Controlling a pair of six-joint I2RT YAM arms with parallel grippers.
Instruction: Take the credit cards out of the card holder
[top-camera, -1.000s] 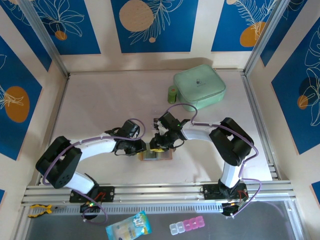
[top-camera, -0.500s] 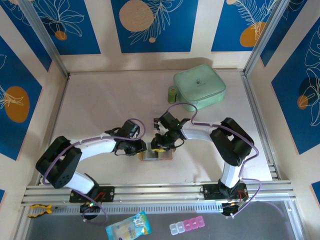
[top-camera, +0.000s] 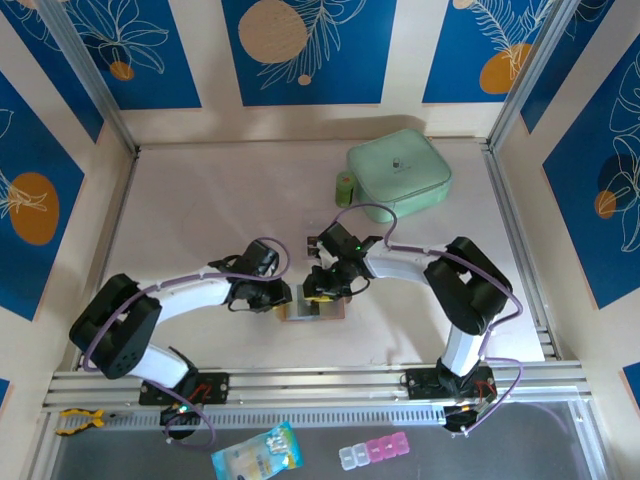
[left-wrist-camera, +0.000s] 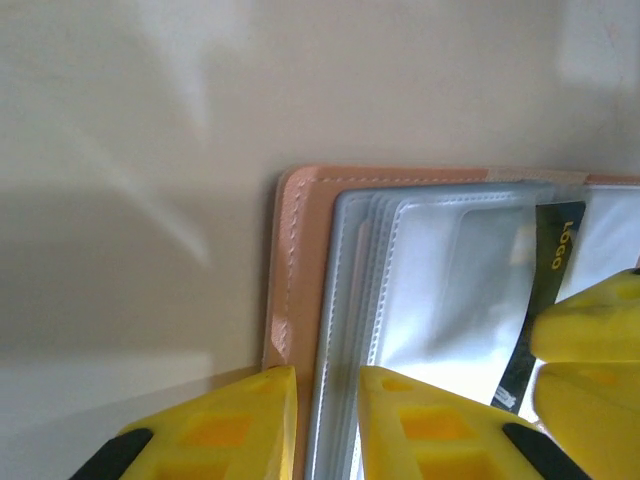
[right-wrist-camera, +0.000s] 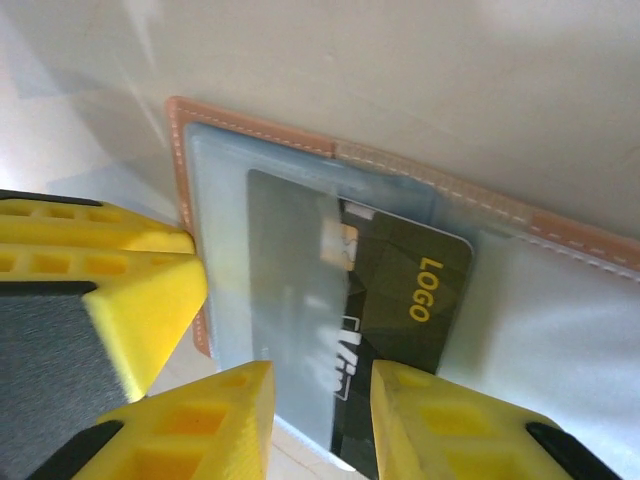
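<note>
The card holder (top-camera: 318, 311) lay open at mid-table (top-camera: 200, 220). The left gripper (left-wrist-camera: 328, 390) sat narrowly apart around its left edge, grip uncertain. The right gripper (right-wrist-camera: 321, 380) stood apart, straddling the dark credit card (right-wrist-camera: 405, 290).

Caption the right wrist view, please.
Right hand straddles the dark LOGO card, partly out of the card holder.
</note>
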